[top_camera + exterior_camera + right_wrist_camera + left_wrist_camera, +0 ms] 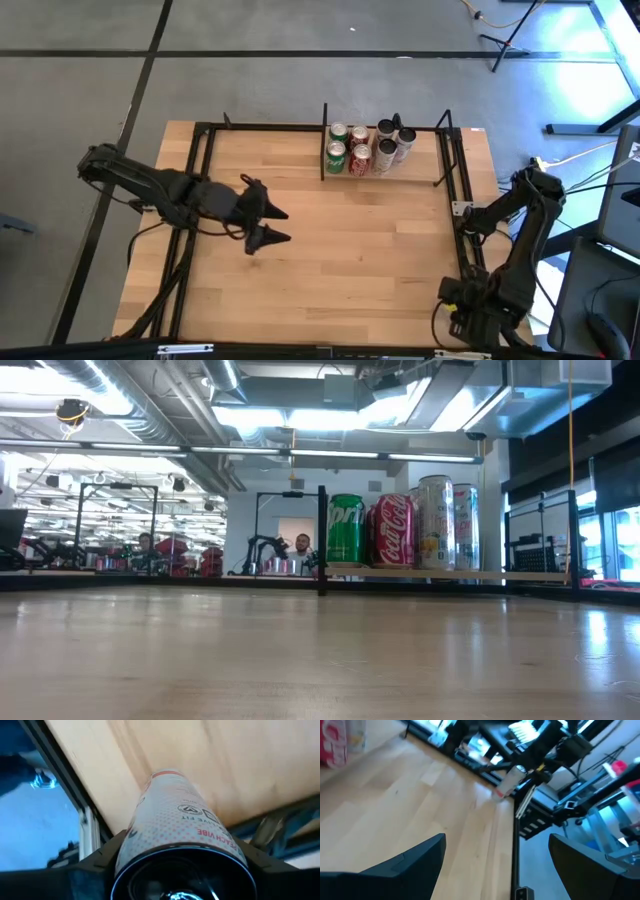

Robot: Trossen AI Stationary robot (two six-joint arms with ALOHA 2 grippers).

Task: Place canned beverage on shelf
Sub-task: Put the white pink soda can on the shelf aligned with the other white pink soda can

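The shelf [385, 176], black rods around a pale board [450, 573], stands at the table's far edge. Several cans stand on it: green [345, 530], red [392, 532] and tall pale ones [436, 520]. My right gripper [464, 214] is at the table's right edge, shut on a white can with red print [175, 815]. The can also shows in the left wrist view [508, 783]. My left gripper [280, 225] is open and empty over the table's left middle [495, 842]. Neither gripper shows in the low view. My right gripper pinches the white can between its two fingers [107, 852], one on each side of the can's wall [131, 836] near the end that faces the wrist. The can lies along the fingers, its other end pointing away. It is lifted clear above the table's right edge, held about upright.
A black metal frame [200, 180] runs along the table's left and right edges [462, 170]. Bare wooden tabletop [360, 250] lies between the two grippers and in front of the shelf. People and other robot stations show in the room far behind [300, 550].
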